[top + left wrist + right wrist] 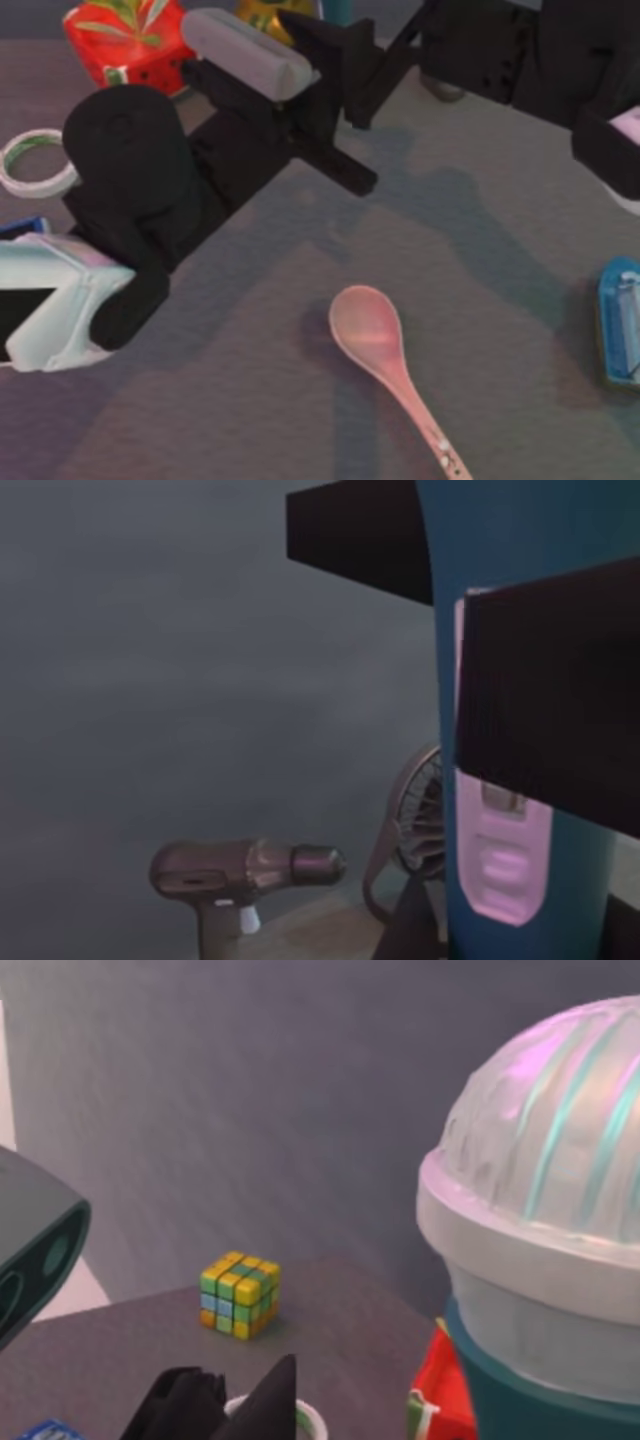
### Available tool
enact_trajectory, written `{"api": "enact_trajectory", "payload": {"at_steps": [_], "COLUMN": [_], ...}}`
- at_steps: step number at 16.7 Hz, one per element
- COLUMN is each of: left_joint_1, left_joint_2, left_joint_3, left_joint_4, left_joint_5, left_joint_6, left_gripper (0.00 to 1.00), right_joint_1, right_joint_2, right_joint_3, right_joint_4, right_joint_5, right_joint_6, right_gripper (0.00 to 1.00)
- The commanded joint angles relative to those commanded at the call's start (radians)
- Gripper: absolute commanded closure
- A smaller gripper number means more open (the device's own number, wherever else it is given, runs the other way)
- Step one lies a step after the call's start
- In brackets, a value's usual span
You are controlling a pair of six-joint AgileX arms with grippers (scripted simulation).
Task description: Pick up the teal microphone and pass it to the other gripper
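The teal microphone [520,730] is off the worktop [480,300], held above its far edge near the middle, its white switch [497,865] facing the left wrist camera. The left gripper [330,100] holds it, dark fingers [550,690] clamped across the handle. In the right wrist view the whitish ribbed head [545,1190] looms close. The right gripper [600,145] sits beside the left one, near the middle of the far edge; whether its fingers are open or closed cannot be told. A pink spoon [385,360] lies near the front edge, a light-blue flat item [622,322] at the right edge, a red carton [125,38] and tape roll [35,162] toward the far left corner.
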Motion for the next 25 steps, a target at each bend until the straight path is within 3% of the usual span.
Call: {"api": "enact_trajectory", "payload": {"at_steps": [3,16,25], "left_joint_1": [0.0,0.0,0.0], "left_joint_2": [0.0,0.0,0.0], "left_joint_3": [0.0,0.0,0.0], "left_joint_4": [0.0,0.0,0.0], "left_joint_5": [0.0,0.0,0.0], "left_joint_6": [0.0,0.0,0.0], "left_gripper": [1.0,1.0,1.0], "right_joint_1": [0.0,0.0,0.0], "right_joint_2": [0.0,0.0,0.0], "right_joint_3": [0.0,0.0,0.0], "right_joint_4": [0.0,0.0,0.0], "right_joint_5": [0.0,0.0,0.0], "right_joint_6": [0.0,0.0,0.0], "right_gripper": [0.0,0.98,1.0]}}
